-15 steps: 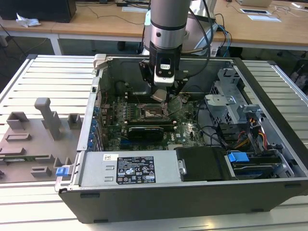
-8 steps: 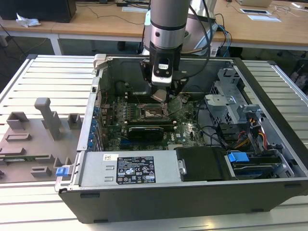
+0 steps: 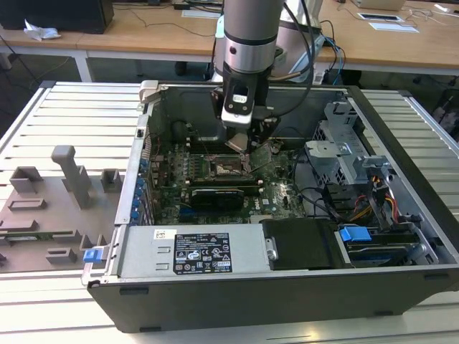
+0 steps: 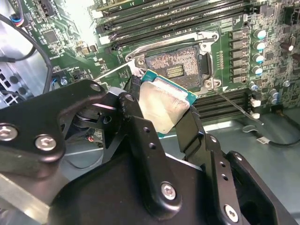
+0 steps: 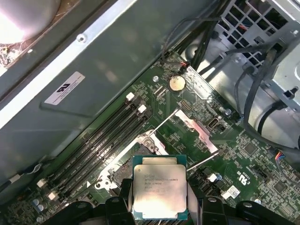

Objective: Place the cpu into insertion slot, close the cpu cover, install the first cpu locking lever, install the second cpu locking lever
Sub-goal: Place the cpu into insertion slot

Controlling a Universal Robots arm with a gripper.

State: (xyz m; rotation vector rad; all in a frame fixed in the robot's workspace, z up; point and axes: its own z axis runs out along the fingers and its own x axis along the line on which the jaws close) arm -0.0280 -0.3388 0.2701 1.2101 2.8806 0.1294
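The black two-fingered gripper (image 4: 161, 105) clamps the square silver-topped cpu (image 4: 164, 110) by opposite edges. The second wrist view shows it tilted near the silver-rimmed, dark-centred insertion slot (image 4: 176, 65), and the first wrist view shows fine print on the chip's top. In the exterior view the open grey computer case (image 3: 215, 301), bearing a white printed label (image 3: 203, 252), sits on a slatted metal table (image 3: 72, 115), with wooden desks (image 3: 143, 36) behind.

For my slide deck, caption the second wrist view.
Gripper holding the cpu, not yet seated, near the open insertion slot.

Silver-topped cpu (image 4: 164, 105), aslant between the jaws, near the uncovered insertion slot (image 4: 177, 65).
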